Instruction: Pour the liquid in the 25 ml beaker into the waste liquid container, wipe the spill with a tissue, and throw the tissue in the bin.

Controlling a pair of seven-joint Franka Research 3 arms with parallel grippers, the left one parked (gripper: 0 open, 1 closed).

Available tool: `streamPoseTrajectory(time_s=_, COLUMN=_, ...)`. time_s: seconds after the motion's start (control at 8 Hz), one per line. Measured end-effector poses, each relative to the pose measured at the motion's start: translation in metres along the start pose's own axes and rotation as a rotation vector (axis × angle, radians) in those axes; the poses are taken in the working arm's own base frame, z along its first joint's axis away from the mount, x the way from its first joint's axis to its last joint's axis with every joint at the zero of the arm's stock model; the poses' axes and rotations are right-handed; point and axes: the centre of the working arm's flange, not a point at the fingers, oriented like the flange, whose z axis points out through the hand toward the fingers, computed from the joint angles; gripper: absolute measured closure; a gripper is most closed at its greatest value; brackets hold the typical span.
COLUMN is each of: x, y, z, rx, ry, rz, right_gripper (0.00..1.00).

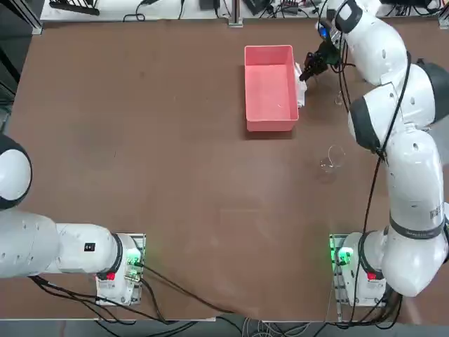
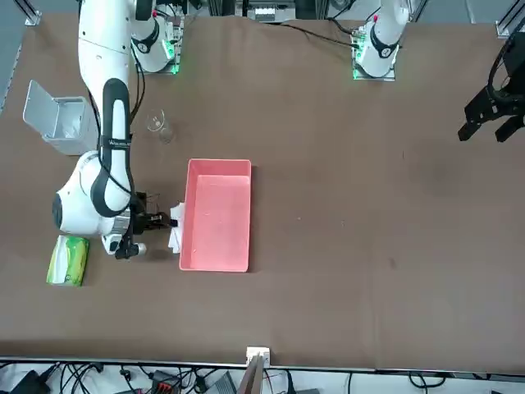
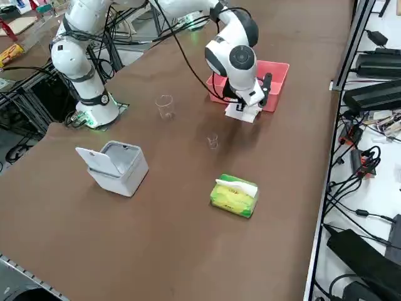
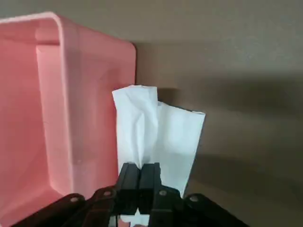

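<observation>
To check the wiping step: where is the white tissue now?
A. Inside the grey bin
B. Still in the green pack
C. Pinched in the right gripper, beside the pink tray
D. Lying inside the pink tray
C: the right gripper is shut on the tissue, just outside the pink tray's wall.

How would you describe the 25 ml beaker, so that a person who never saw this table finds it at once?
Start from the pink tray, then look toward the green tissue pack. Between them, alone on the bare brown table, stands the 25 ml beaker. It is tiny clear glass, much smaller than the other glass beaker.
</observation>
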Motion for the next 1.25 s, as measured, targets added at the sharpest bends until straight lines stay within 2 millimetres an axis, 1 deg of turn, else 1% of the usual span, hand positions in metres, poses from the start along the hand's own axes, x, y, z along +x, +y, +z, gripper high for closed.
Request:
streamPoseTrajectory(time_s=0.25, x=-0.002, y=0.003, z=0.011, rx=-0.014, ry=0.010, rz=-0.029, right_gripper=0.98)
streamPoseTrajectory(time_s=0.62, x=0.000, y=0.008, z=0.015, rx=-0.045, ry=0.039, rz=-0.064, right_gripper=0.98)
streamPoseTrajectory(time_s=1.0, x=0.002, y=0.025, z=0.024, rx=-0.111, ry=0.072, rz=-0.096, right_gripper=0.98)
streamPoseTrajectory(time_s=1.25, x=0.003, y=0.026, z=0.026, rx=-0.125, ry=0.079, rz=-0.102, right_gripper=0.98)
